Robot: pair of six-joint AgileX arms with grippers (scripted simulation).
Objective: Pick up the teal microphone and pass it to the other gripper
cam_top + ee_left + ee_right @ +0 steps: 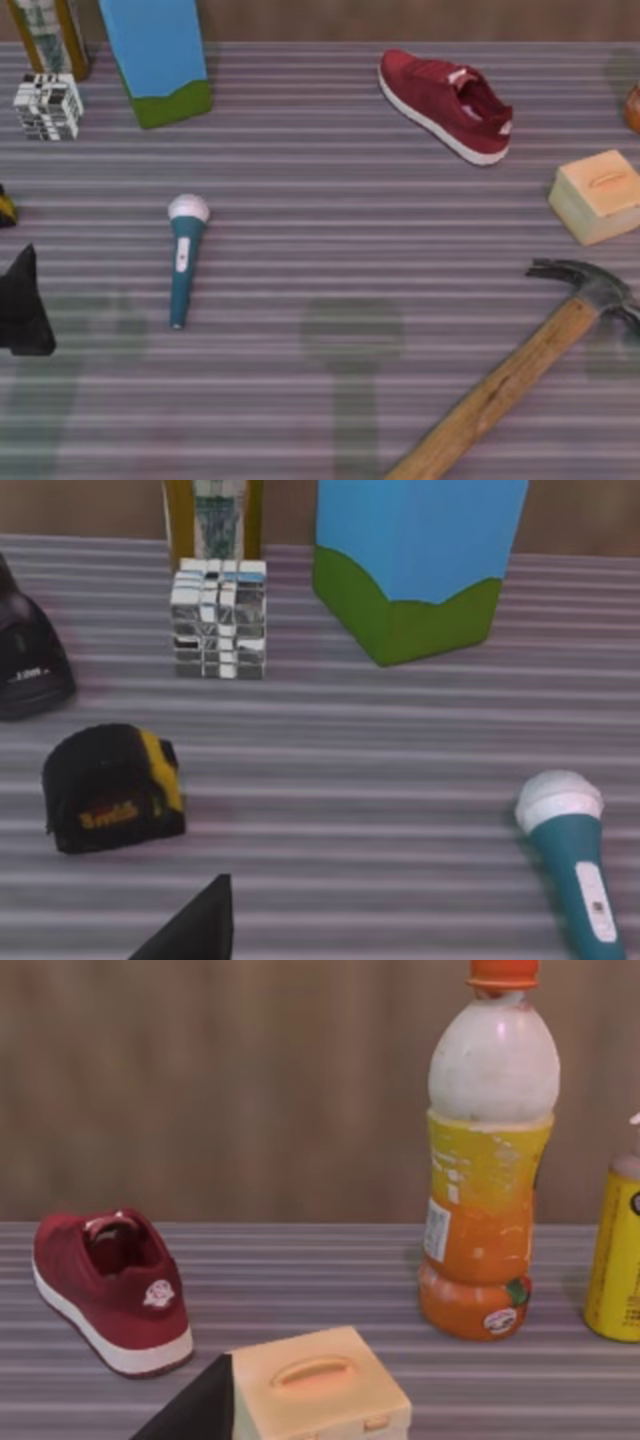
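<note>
teal microphone (pixel 184 258) lies flat on table (pixel 330 200), left of centre, white head toward the far edge. left gripper (pixel 22 305) at left edge, apart from it, holding nothing; finger spread can't tell.

- Teal microphone (pixel 184 258): slim tapered teal handle, round white head, white switch strip with red mark.
- Lay flat on the bench's left half, head toward the far edge, ungrasped.
</note>
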